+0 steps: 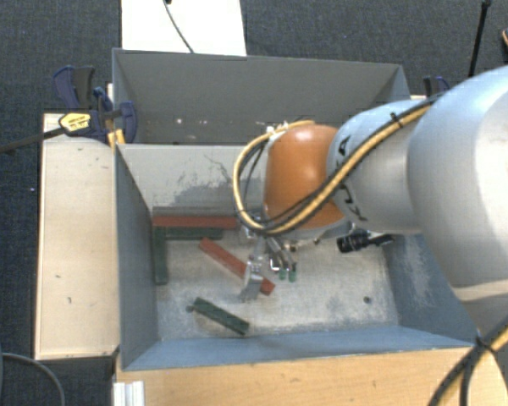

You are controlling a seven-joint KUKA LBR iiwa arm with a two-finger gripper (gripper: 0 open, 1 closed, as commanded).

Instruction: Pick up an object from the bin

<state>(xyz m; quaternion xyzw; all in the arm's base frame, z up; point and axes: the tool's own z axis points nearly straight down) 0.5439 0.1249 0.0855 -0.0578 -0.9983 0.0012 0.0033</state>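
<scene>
My gripper (pixel 260 282) is low in the middle of the bin, under the orange wrist cover. It stands right at the lower right end of a red stick (pixel 224 259) that lies slanted on the bin floor. A dark green stick (pixel 220 315) lies a little to the front left of the gripper, close to the front wall and apart from it.
A longer red-brown bar (pixel 195 222) lies along the back left of the floor. Beneath it a dark green bar (pixel 160 259) runs along the left wall. The arm and its cables cover the bin's right half from above.
</scene>
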